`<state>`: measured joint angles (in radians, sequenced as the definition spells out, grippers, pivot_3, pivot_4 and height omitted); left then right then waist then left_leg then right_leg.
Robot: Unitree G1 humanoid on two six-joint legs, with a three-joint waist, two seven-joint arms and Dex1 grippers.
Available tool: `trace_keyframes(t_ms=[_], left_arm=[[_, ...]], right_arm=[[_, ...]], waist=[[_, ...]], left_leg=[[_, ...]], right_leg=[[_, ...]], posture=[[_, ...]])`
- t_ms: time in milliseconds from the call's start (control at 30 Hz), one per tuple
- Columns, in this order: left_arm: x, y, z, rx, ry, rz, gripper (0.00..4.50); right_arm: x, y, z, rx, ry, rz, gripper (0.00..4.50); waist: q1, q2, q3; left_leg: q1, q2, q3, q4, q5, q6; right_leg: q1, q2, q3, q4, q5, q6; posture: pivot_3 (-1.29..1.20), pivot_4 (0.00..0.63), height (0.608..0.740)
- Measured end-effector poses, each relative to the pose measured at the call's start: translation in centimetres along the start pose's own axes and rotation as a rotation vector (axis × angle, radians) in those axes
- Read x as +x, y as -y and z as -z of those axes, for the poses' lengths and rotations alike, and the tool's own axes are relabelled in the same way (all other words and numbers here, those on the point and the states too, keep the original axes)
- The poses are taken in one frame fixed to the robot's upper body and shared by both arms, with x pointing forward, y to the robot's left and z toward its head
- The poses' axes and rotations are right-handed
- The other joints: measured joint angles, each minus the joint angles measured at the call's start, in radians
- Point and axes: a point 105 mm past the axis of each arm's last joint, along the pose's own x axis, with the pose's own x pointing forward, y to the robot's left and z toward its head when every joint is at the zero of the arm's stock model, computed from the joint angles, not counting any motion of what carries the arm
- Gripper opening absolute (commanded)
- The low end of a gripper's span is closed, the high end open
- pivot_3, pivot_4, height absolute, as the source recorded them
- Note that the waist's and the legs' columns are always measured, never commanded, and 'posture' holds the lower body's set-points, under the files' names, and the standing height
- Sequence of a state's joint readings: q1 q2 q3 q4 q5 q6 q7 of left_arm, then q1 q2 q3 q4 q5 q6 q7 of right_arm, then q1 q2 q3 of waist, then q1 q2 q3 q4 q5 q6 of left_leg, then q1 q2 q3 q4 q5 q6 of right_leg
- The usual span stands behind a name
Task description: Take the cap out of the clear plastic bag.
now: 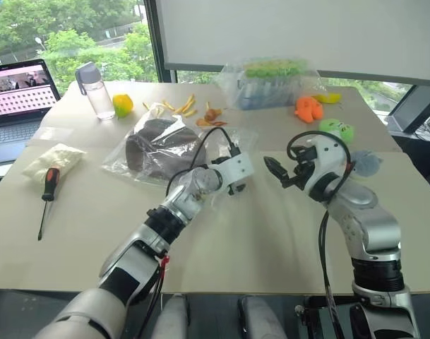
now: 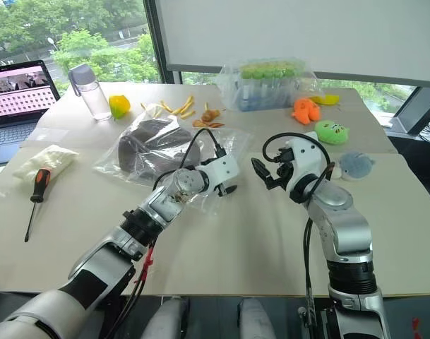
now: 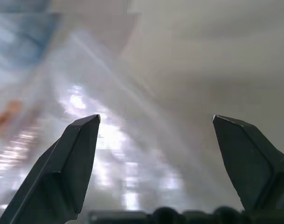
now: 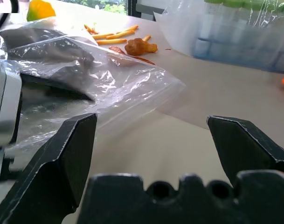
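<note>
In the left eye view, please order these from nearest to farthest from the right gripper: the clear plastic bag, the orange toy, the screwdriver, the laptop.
From the right gripper:
1. Clear plastic bag, just to its left.
2. Orange toy, behind it on the table.
3. Screwdriver, far on the left.
4. Laptop, at the far left corner.

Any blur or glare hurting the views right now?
Left wrist view: background smeared, bright glare on the clear plastic bag, only the fingers sharp. Right wrist view: bag sharp, some shiny highlights. Head views: even daylight, cap readable through the plastic.
</note>
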<state>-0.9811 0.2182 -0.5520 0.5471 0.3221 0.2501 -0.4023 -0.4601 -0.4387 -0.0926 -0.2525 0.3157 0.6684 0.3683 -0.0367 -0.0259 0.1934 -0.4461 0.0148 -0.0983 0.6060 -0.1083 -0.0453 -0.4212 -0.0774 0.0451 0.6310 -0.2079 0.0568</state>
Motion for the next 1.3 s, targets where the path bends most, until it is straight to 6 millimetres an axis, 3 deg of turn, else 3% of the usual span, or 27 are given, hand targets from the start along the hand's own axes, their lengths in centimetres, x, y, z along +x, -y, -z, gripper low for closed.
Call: trace_keyframes(t_ms=[300,500,667,967,1033,1133,1300], left_arm=[[-0.2,-1.1,3.1,0.408,-0.078,-0.085,4.14],[-1.3,-4.3,4.2,0.622,-0.122,-0.174,4.14],[-2.2,-7.1,3.9,0.6,-0.132,-0.26,4.14],[-2.9,-9.0,3.6,0.418,-0.123,-0.324,4.14],[-2.6,-8.7,3.4,0.239,-0.091,-0.323,4.14],[-1.2,-5.5,2.1,-0.085,-0.001,-0.212,4.14],[-0.7,-0.1,0.6,-0.261,0.049,0.041,4.14]], right_arm=[[0.1,0.0,0.0,-0.008,-0.003,-0.004,4.5],[0.2,0.0,-0.2,-0.023,-0.004,0.0,4.5],[0.5,-0.6,0.1,-0.023,-0.015,-0.018,4.5],[0.7,-0.7,0.3,-0.023,-0.019,-0.021,4.5],[0.7,-0.6,0.4,-0.023,-0.02,-0.021,4.5],[0.8,-0.7,0.3,-0.023,-0.018,-0.023,4.5],[0.8,-0.9,0.4,-0.018,-0.016,-0.025,4.5]], waist=[[-0.003,0.0,0.0],[-0.002,0.0,0.0],[-0.002,0.0,0.0],[-0.002,0.0,0.0],[-0.001,0.0,0.0],[0.004,0.0,0.0],[-0.008,0.0,0.0]], left_leg=[[0.0,0.0,0.0,-0.001,0.0,0.0],[0.0,0.0,0.0,-0.001,0.0,0.0],[-0.001,0.0,0.0,-0.001,0.0,0.0],[-0.001,0.0,0.0,-0.001,0.0,0.0],[-0.001,0.0,0.0,-0.001,0.0,0.0],[-0.001,0.0,0.0,0.0,0.0,0.0],[-0.001,0.0,0.0,-0.001,0.0,0.0]], right_leg=[[-0.001,0.0,0.0,0.0,0.0,0.0],[-0.001,0.0,0.0,0.0,0.0,0.0],[-0.001,0.0,0.0,0.0,0.0,0.0],[-0.001,0.0,0.0,0.0,0.0,0.001],[-0.001,0.0,0.0,0.0,0.0,0.001],[0.0,0.0,0.0,-0.001,0.0,0.001],[-0.001,0.0,0.0,0.001,0.0,0.001]], posture=[[0.0,0.15,0.74],[0.0,0.15,0.74],[0.0,0.15,0.74],[0.0,0.15,0.74],[0.0,0.15,0.74],[0.0,0.15,0.74],[0.0,0.15,0.74]])
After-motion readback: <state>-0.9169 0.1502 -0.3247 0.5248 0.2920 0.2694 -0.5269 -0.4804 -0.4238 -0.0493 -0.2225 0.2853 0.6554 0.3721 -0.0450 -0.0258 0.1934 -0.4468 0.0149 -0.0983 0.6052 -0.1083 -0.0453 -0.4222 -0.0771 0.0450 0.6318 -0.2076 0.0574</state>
